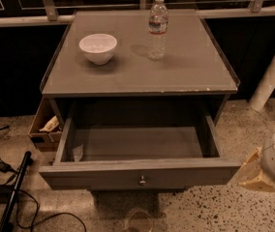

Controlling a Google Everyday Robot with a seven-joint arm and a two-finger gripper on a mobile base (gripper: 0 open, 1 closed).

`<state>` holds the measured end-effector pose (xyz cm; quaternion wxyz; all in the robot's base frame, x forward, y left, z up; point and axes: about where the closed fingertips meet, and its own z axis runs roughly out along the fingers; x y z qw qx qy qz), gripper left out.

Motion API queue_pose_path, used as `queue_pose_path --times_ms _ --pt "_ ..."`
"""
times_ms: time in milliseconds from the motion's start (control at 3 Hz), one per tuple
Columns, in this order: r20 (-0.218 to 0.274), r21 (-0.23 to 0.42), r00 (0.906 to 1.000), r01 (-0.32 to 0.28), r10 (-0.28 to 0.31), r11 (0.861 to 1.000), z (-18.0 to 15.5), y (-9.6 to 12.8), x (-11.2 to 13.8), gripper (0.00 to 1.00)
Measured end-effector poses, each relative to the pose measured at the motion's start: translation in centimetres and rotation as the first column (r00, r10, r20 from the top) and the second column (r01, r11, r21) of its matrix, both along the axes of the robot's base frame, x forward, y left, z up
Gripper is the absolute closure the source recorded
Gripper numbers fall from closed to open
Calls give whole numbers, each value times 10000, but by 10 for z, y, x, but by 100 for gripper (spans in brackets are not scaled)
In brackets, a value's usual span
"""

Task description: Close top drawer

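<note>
Grey wooden top drawer [128, 170] pulled far out, level; small round metal knob [142, 180] centred on front panel. gripper [256, 175] just beside its right front corner.

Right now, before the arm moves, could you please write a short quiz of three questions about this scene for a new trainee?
1. Fill in: on the grey cabinet top stand a white ceramic bowl and a clear plastic ____.
2. True or false: the grey wooden top drawer, with a small round metal knob, is pushed fully in.
3. Where is the gripper?
A) on the knob
B) low at the right, beside the drawer's front corner
C) above the bowl

Key:
1. bottle
2. False, it stands pulled out.
3. B
</note>
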<state>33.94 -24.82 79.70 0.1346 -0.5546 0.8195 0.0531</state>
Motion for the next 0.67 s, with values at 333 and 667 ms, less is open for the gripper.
queue_pose_path --times_ms 333,667 --pt "-14 138 9998 -219 219 9997 -50 -10 -12 100" --pt "433 680 9963 -769 740 9947 -105 -13 -10 100"
